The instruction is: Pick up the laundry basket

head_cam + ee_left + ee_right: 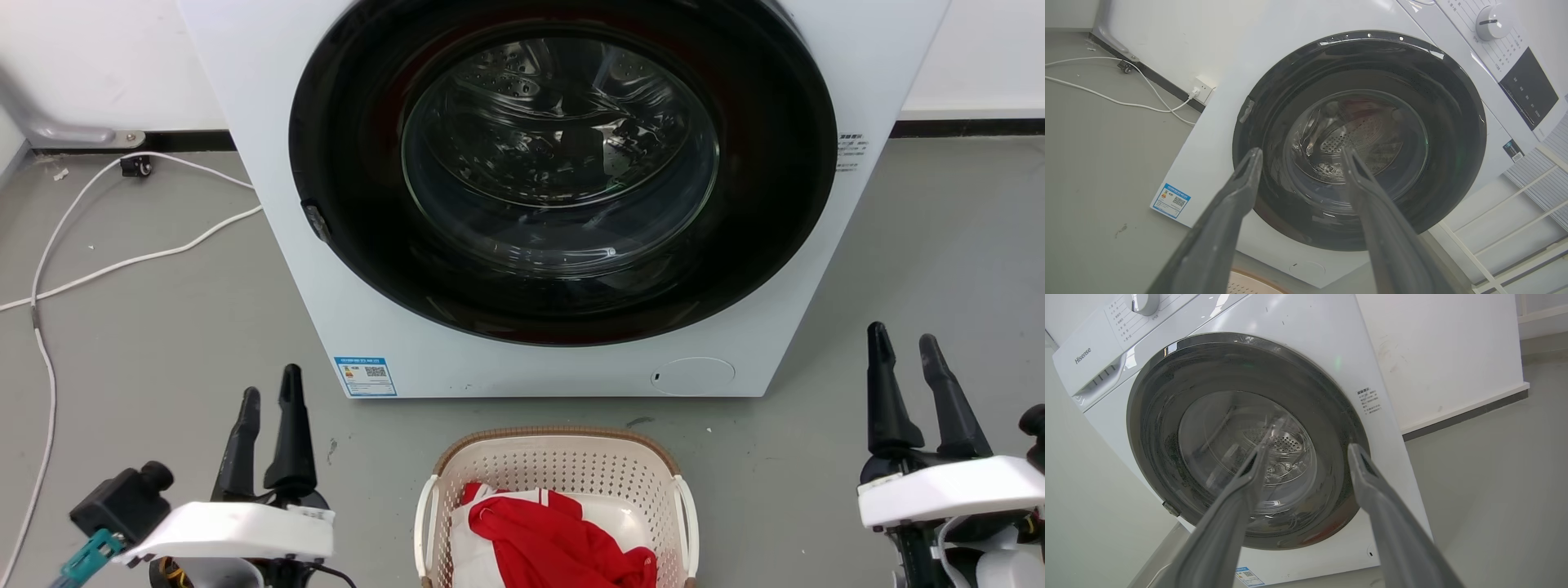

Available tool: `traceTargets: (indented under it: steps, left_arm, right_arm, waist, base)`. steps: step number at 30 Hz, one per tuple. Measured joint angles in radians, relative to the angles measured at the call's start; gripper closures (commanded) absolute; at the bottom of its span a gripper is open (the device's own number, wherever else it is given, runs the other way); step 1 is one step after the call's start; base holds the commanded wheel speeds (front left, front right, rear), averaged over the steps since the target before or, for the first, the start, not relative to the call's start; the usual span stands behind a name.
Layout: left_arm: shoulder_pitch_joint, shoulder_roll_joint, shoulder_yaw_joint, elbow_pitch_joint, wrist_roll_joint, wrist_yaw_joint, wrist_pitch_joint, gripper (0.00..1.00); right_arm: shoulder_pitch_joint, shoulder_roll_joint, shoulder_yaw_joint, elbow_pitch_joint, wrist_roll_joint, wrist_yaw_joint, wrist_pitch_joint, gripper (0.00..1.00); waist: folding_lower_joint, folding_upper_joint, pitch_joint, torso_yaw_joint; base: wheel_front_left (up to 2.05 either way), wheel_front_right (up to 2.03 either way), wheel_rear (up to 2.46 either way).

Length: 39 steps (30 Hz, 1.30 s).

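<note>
On floor: cream perforated laundry basket (563,469), brown rim

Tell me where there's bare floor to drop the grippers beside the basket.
Bare floor lies between the left gripper and the laundry basket's left handle, and likewise between its right handle and the right gripper. Tight: the strip between basket rim and washing machine. White cables cross the far left.

This looks like a bare laundry corner: a white front-loading washing machine (563,171) stands on a grey floor (163,343) against a white wall (106,65) with dark skirting (963,128), a white cable (122,263) runs to a wall socket (1203,87), and a laundry basket (555,461) holds a red garment (555,539).
</note>
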Motion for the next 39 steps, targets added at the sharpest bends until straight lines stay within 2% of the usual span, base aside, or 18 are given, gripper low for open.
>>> traceTargets:
  steps: [3, 12, 25, 30, 39]
  left_arm:
    - [0.003, 0.000, -0.021, -0.005, 0.065, -0.014, -0.009, 0.00]
    - [0.013, 0.009, -0.087, -0.019, 0.247, -0.017, -0.031, 0.00]
    - [0.024, 0.070, -0.215, 0.015, 0.420, 0.045, -0.073, 0.00]
    - [0.027, 0.090, -0.258, 0.042, 0.468, 0.053, -0.083, 0.00]
    - [0.027, 0.110, -0.295, 0.059, 0.543, 0.095, -0.102, 0.00]
  right_arm:
    - [0.004, 0.000, 0.013, -0.001, -0.052, 0.000, -0.008, 0.00]
    - [0.015, 0.000, 0.031, 0.020, -0.207, 0.000, -0.034, 0.00]
    - [0.030, -0.001, 0.037, 0.111, -0.328, 0.000, -0.072, 0.00]
    - [0.030, -0.001, 0.038, 0.112, -0.375, 0.000, -0.084, 0.00]
    - [0.030, -0.001, 0.042, 0.102, -0.450, 0.000, -0.104, 0.00]
  waist:
    - [0.0000, 0.0000, 0.000, -0.001]
    - [0.0000, 0.0000, 0.000, -0.002]
    - [0.0000, 0.0000, 0.004, -0.005]
    - [0.0000, 0.0000, 0.004, -0.008]
    - [0.0000, 0.0000, 0.003, -0.014]
  base:
    - [0.00, 0.00, 0.00]
    - [0.00, 0.00, 0.00]
    - [0.00, 0.00, 0.00]
    - [0.00, 0.00, 0.00]
    - [0.00, 0.00, 0.00]
